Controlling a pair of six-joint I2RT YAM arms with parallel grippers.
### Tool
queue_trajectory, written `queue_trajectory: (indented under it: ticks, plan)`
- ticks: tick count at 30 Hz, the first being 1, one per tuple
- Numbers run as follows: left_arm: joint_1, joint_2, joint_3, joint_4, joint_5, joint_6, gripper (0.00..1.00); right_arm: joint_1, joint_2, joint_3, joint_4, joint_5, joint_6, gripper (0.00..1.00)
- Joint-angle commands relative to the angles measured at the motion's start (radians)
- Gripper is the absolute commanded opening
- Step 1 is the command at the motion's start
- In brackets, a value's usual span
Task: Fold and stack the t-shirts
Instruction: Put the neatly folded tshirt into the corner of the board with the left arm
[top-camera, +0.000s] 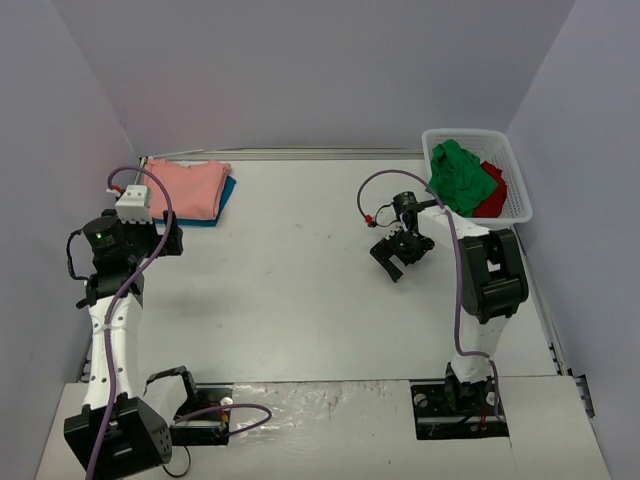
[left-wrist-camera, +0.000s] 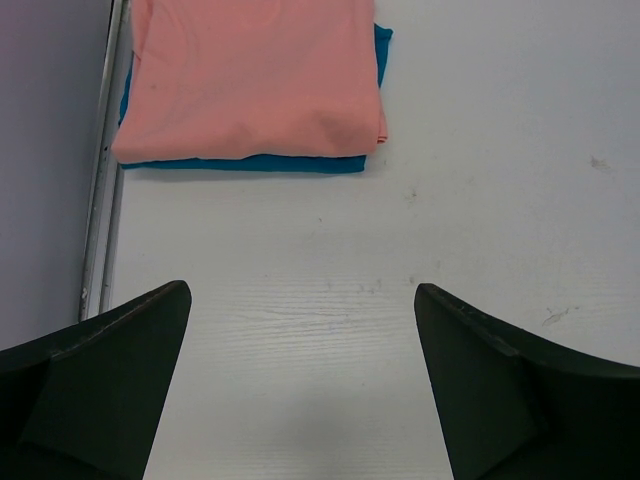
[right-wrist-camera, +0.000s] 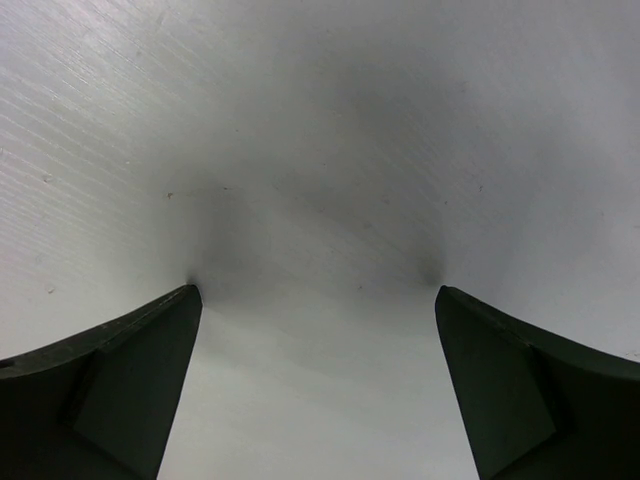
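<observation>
Far left of the basket (top-camera: 468, 133), your salmon-pink t-shirt (left-wrist-camera: 250, 75) lies folded on the teal-blue t-shirt (left-wrist-camera: 250, 163), with your left hand (left-wrist-camera: 300, 290) empty and spread apart nearby. A green t-shirt (top-camera: 462, 178) and a red t-shirt (top-camera: 494, 197) sit crumpled inside the basket. Just left of it, your right hand (right-wrist-camera: 315, 290) gapes, empty, over the worktop (top-camera: 300, 290).

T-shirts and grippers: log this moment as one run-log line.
stack: pink shirt folded on teal shirt | basket: green shirt, red shirt crumpled | left gripper open, empty | right gripper open, empty
</observation>
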Motion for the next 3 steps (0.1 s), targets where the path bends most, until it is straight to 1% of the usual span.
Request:
queue_trajectory:
  ticks: [1,3]
  plan:
    - [0.011,-0.001,0.001,0.025,0.023,-0.012,0.94,0.007,-0.038,-0.016,-0.042,-0.006,-0.026,1.0]
    - [0.011,0.0,0.003,0.023,0.024,-0.014,0.94,0.009,-0.043,-0.015,-0.043,-0.02,-0.032,1.0]
